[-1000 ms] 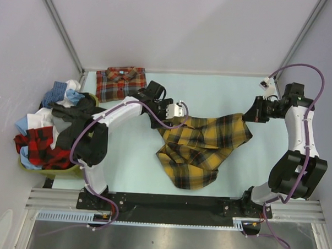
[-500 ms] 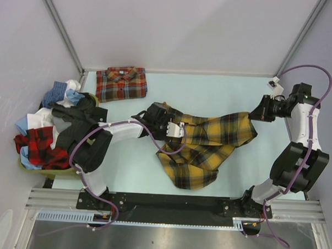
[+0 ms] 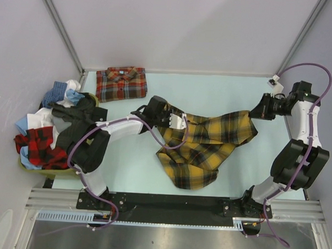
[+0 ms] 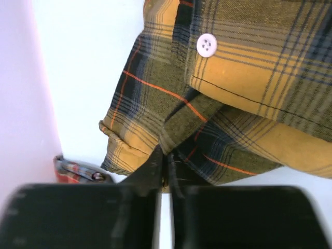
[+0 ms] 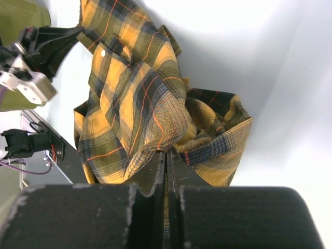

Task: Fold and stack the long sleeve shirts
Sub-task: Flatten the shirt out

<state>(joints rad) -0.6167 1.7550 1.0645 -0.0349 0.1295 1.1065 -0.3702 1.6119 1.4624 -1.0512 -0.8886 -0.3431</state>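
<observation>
Yellow shirt (image 3: 203, 148) sags between two grips. The left gripper (image 4: 165, 163) pinches one edge; the right gripper (image 5: 167, 155) clamps another.

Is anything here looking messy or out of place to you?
The yellow plaid shirt is crumpled and twisted, pinched at either end by the left gripper and right gripper, rather than lying flat. At the left, a heap of clothes overflows its bin. The red-orange shirt lies neatly folded.
</observation>
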